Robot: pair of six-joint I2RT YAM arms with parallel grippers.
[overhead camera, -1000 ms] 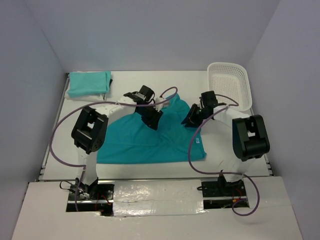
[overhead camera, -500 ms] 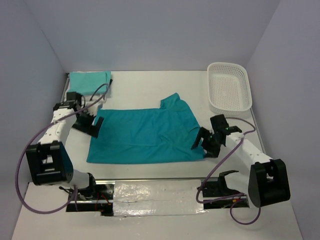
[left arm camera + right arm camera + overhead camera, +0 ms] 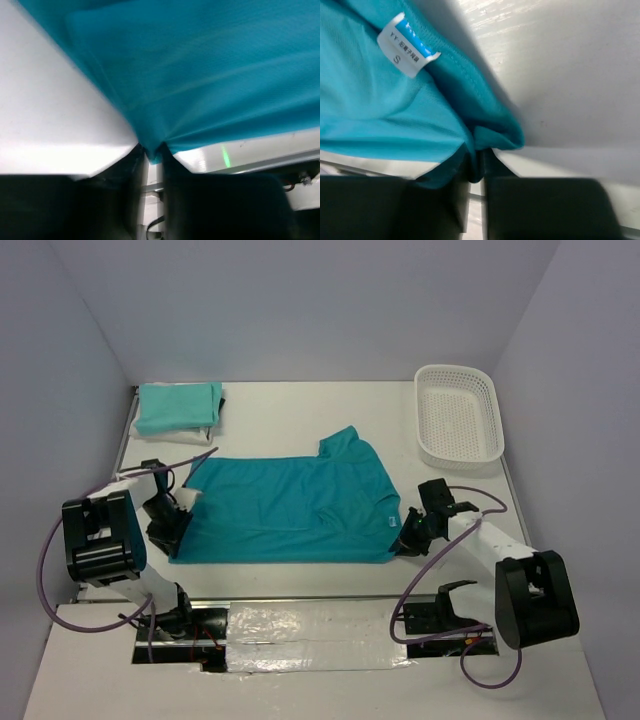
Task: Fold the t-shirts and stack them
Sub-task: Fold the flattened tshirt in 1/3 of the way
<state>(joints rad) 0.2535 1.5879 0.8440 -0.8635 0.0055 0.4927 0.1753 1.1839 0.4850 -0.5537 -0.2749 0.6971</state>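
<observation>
**A:** Top external view. The teal tee (image 3: 290, 510) is lying spread out on the middle of the table (image 3: 300, 405), with its collar pointing toward the right and its hem toward the left.

**B:** Noting the arms. Both are reaching low, one at each near corner of that tee. The left gripper (image 3: 172, 535) is sitting on the near-left corner and the right gripper (image 3: 403, 542) on the near-right corner.

**A:** Are the fingers gripping anything?

**B:** Going by the left wrist camera, the dark fingers (image 3: 135, 165) are nearly closed and are pinching a small peak of teal cloth between them. The fabric is fanning out from that pinch in tight creases. The picture is a bit blurred.

**A:** And the right wrist camera?

**B:** It is showing the same thing. The jaws are drawn close and are clamping a folded bit of the collar end. A white size label (image 3: 407, 45) is sticking out of the seam just beyond the grip.

**A:** What else is on the table?

**B:** A folded mint tee (image 3: 178, 406) is resting in the far-left corner, well apart from the spread one. Something white is peeking out under its near edge, and I cannot tell what it is. The white basket (image 3: 458, 415) is standing at the far right.
</observation>
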